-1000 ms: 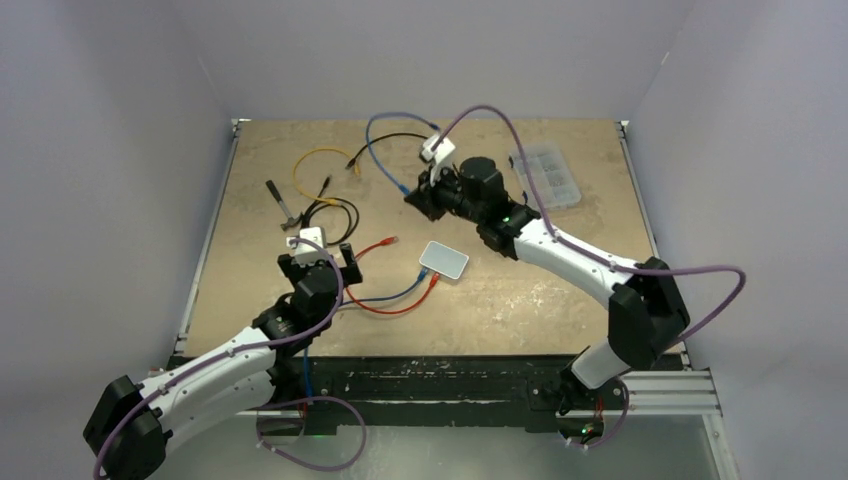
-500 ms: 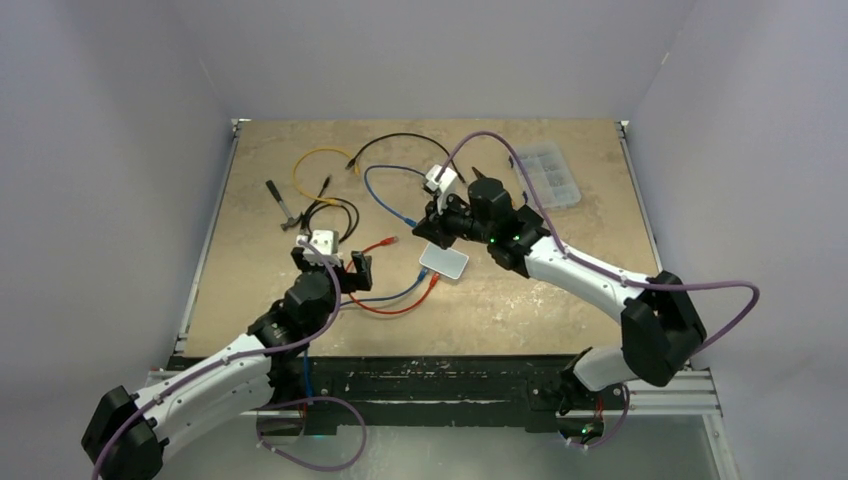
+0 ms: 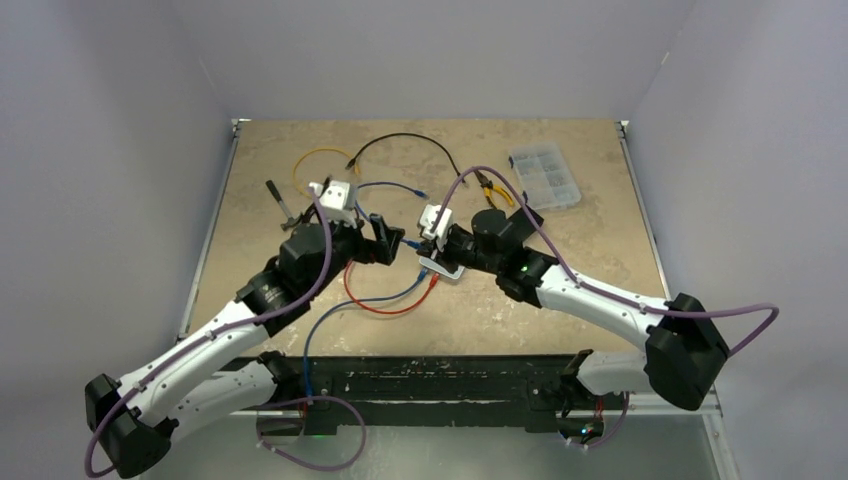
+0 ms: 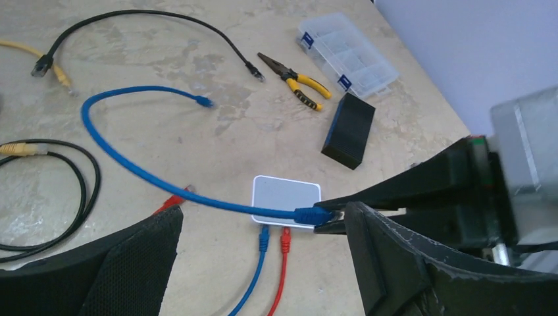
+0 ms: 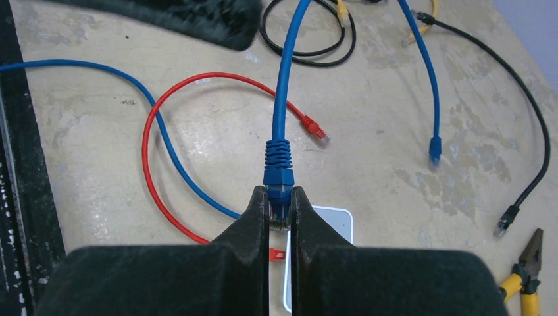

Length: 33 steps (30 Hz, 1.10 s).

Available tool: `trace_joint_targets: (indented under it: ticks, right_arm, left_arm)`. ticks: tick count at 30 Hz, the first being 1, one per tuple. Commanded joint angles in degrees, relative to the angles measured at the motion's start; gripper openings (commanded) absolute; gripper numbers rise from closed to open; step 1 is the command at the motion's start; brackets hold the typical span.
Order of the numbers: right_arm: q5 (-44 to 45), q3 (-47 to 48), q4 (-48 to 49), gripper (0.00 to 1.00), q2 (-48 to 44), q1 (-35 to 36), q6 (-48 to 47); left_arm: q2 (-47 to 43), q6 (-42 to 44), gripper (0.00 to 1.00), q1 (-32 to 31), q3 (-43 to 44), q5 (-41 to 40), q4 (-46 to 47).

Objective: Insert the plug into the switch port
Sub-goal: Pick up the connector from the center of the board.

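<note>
2 white arms (image 3: 200,345), black joints (image 3: 685,350) and fingers (image 5: 250,230), purple cables (image 3: 730,312).

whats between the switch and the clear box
A black box lies between the switch and the clear box, seen in the left wrist view; pliers lie just beside that line.

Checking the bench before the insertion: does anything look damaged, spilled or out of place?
Nothing stands out. The spare cables lie in loose loops but look intact, the white switch sits flat with a blue lead and a red lead plugged in, and the right pincer holds the blue plug squarely.
</note>
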Motion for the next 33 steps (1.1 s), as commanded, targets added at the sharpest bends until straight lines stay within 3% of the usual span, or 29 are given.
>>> trace_joint_targets:
  ticks: [1, 11, 21, 25, 33]
  right_arm:
    - [1.00, -1.20, 5.08, 0.03, -3.10, 0.25, -5.46]
    - [-0.31, -6.02, 8.68, 0.01, -4.72, 2.69, -10.96]
    - [-1.70, -5.93, 7.25, 0.01, -4.98, 4.80, -13.87]
    - [-4.38, -5.58, 6.22, 0.01, -5.39, 4.92, -14.45]
    - [-5.58, -5.39, 5.51, 0.00, -5.89, 4.92, -14.19]
  left_arm:
    - [5.21, 1.62, 0.91, 0.22, 9.89, 3.80, -14.70]
    - [4.79, 1.19, 0.91, 0.19, 12.63, 3.05, -18.56]
    - [7.61, 19.79, 0.89, 0.20, 16.64, 14.20, -23.56]
    - [8.69, 29.09, 0.84, 0.22, 17.11, 22.04, -24.32]
    - [4.43, 46.02, 0.83, 0.24, 10.40, 29.71, -21.40]
